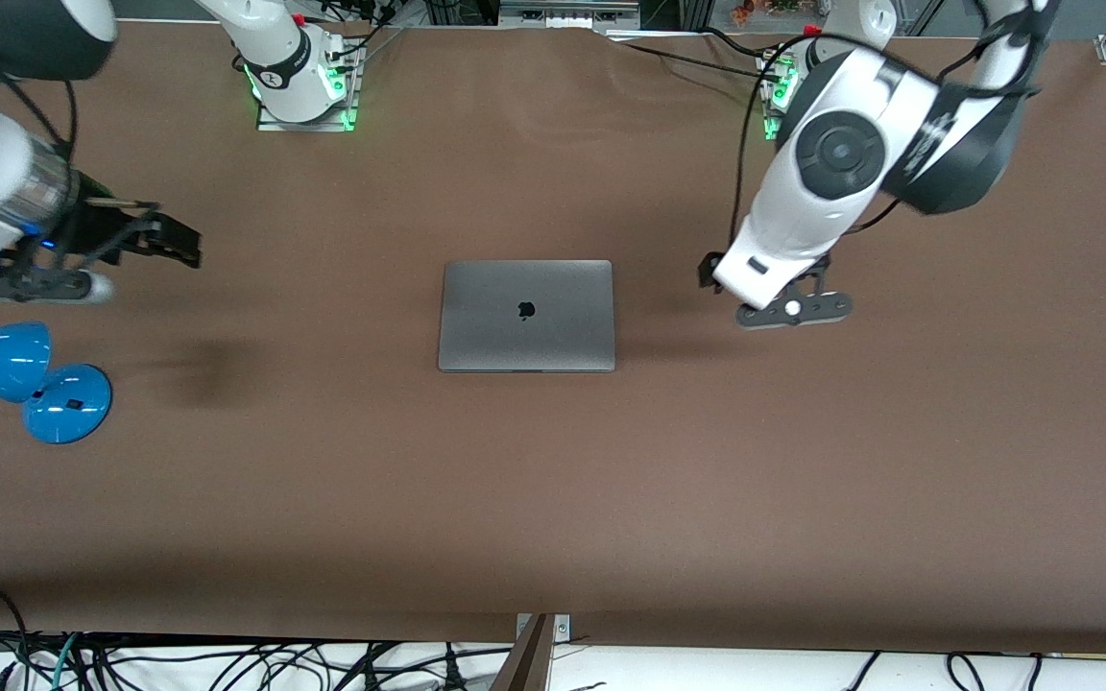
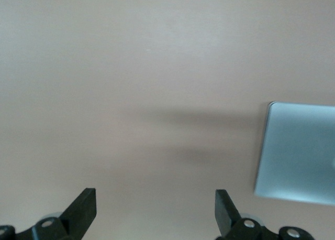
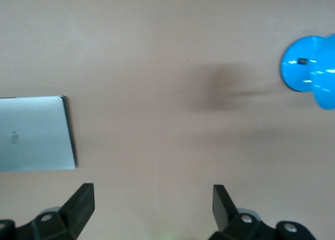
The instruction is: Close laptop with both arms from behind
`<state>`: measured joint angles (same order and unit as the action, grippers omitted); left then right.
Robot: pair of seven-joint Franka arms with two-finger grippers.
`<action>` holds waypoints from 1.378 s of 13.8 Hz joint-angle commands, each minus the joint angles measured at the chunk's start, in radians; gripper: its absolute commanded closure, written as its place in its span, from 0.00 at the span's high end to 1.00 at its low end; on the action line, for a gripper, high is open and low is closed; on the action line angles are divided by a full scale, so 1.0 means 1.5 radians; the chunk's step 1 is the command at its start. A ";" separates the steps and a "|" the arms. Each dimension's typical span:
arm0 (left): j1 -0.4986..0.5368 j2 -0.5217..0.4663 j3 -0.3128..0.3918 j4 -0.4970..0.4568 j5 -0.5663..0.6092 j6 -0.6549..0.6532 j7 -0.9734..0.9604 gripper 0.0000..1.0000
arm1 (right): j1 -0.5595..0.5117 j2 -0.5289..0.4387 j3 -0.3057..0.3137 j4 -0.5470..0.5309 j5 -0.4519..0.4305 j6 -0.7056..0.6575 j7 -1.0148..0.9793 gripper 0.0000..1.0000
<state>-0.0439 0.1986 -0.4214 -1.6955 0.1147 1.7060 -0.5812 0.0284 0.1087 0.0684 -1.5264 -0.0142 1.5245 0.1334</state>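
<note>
Mid-frame on the surface (image 1: 553, 499) laptop (image 1: 526, 315) lies shut, task looks done; left claw (image 2: 155, 211) and right claw (image 3: 153, 208) spread, empty.

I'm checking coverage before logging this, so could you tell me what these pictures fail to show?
- Front view: the left gripper is mostly hidden by its own arm.
- Front view: the blue lamp is cut off by the picture's edge.
- Both wrist views: the closed laptop is cut off by the edge.
</note>
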 commanded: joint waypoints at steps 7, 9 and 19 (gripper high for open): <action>0.018 -0.132 0.118 -0.025 -0.022 -0.078 0.239 1.00 | -0.026 -0.013 -0.050 0.005 -0.005 -0.026 -0.066 1.00; -0.052 -0.146 0.225 -0.009 -0.025 -0.087 0.264 1.00 | -0.026 -0.011 -0.049 0.006 -0.001 -0.026 -0.061 1.00; -0.015 -0.154 0.277 0.053 -0.121 -0.119 0.416 1.00 | -0.027 -0.010 -0.046 0.009 -0.005 0.021 -0.059 1.00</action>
<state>-0.0775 -0.0185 -0.0097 -1.6032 -0.0475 1.5388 -0.0328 -0.0023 0.0959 -0.0106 -1.5208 -0.0135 1.5545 0.0437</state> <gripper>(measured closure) 0.000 0.000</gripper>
